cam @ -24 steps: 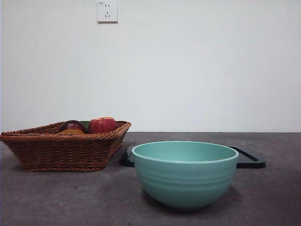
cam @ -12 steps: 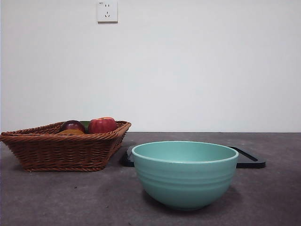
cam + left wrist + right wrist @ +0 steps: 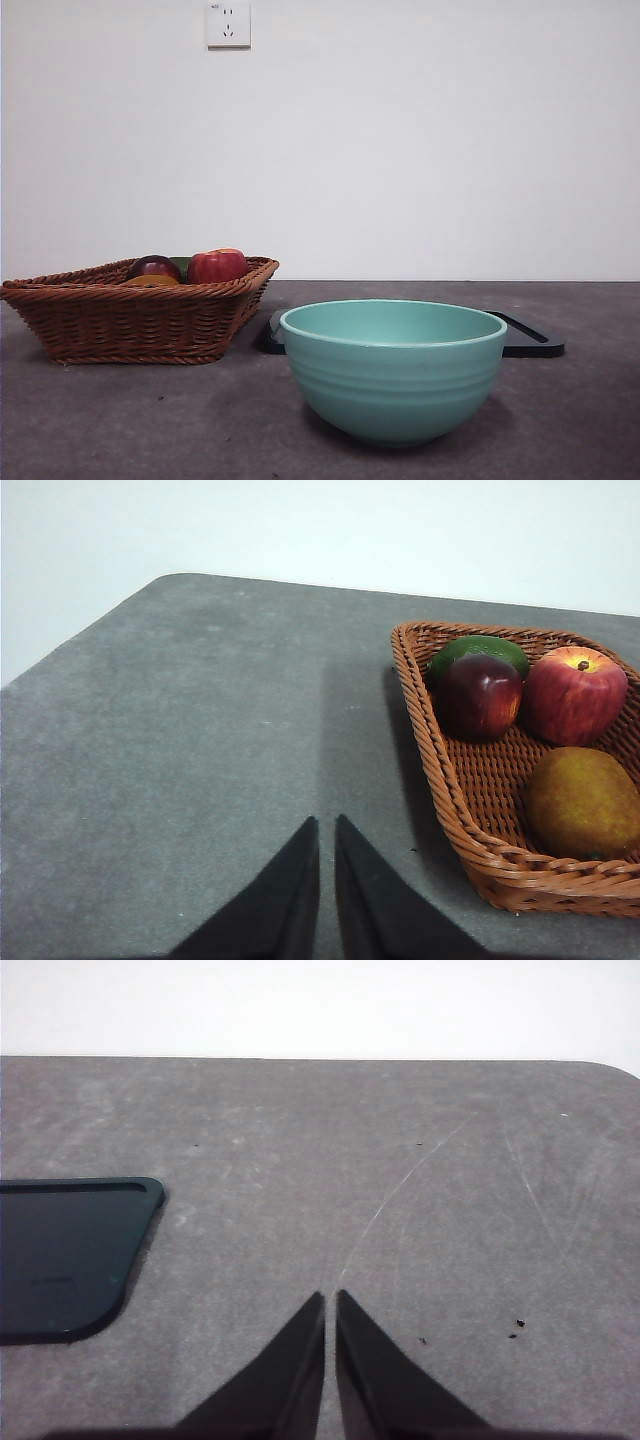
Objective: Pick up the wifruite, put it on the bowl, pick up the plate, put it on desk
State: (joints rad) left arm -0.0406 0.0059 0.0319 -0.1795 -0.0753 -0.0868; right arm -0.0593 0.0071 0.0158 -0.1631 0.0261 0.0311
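The orange-yellow fruit [image 3: 583, 802] lies in the wicker basket [image 3: 462, 820] at the left of the surface [image 3: 150, 420], on its near side, well apart from the empty bowl [image 3: 393, 370]. The left gripper [image 3: 327, 830], jaws together, hangs over bare surface just beside the basket, so it is the nearer one. The right gripper [image 3: 330, 1305], also closed, waits by the dark tray [image 3: 60, 1255].

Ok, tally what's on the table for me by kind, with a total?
Fruit: 4 (wifruite, red apple, dark maroon fruit, green fruit), all inside the basket
Wicker basket: 1
Bowl: 1, nothing visible in it
Dark flat tray: 1
Total: 7
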